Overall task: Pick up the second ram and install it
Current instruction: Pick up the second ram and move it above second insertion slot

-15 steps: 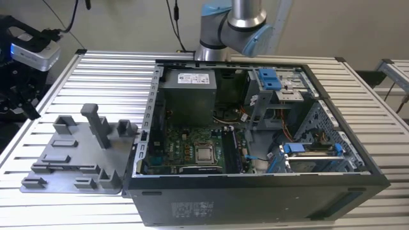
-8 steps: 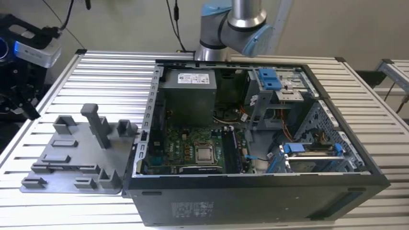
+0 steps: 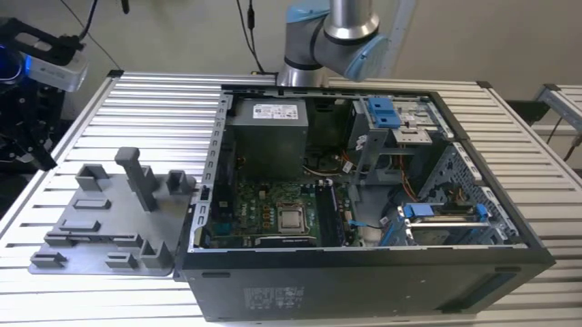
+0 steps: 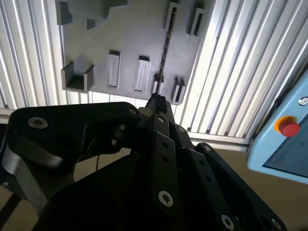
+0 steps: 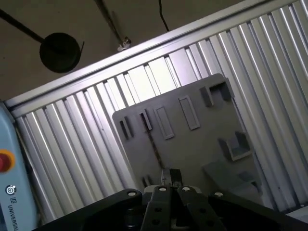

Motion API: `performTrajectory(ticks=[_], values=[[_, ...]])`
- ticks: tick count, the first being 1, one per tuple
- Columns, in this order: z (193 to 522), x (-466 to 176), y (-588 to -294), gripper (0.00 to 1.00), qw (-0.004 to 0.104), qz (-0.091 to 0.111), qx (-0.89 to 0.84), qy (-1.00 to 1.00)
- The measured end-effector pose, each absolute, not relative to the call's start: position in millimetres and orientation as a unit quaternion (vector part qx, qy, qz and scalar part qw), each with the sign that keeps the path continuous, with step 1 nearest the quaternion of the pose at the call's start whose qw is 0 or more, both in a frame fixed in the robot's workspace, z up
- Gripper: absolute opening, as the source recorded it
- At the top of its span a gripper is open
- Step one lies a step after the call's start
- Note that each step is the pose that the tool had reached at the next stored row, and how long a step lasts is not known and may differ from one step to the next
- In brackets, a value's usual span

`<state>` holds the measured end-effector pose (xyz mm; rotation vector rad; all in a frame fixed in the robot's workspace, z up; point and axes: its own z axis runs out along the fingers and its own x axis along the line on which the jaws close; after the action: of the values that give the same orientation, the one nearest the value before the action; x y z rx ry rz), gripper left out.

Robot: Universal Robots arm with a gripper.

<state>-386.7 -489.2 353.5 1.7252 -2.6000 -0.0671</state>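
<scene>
Your jaws are pinched narrow, tips together with nothing between them, and hang well above the grey fixture tray [image 4: 96, 43]. The ram [image 4: 163, 53] stands on edge in that tray's slotted holders and reads as a thin dark strip in both wrist views. The tray lies on the slatted desk [image 3: 136, 88], just beside the open PC case [image 3: 364, 286], on the exterior view's left.

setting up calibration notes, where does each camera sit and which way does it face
exterior view: off the arm, looking down into the open computer case and fixture tray on the slatted table; the arm shows above.
second wrist view: on the wrist, looking past the end effector at the fixture tray.
first wrist view: likewise.
shared: both wrist views show fixture tray, slatted table, teach pendant.
</scene>
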Motion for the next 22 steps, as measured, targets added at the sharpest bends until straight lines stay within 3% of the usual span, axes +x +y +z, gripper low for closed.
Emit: performTrajectory(ticks=[14,17,22], values=[[353.2,-386.7,-489.2,0.11,0.01,-0.019,0.623,-0.782],[352.7,-386.7,-489.2,0.11,0.004,-0.016,0.637,-0.77],[352.2,-386.8,-489.1,0.11,-0.01,-0.033,0.638,-0.769]])
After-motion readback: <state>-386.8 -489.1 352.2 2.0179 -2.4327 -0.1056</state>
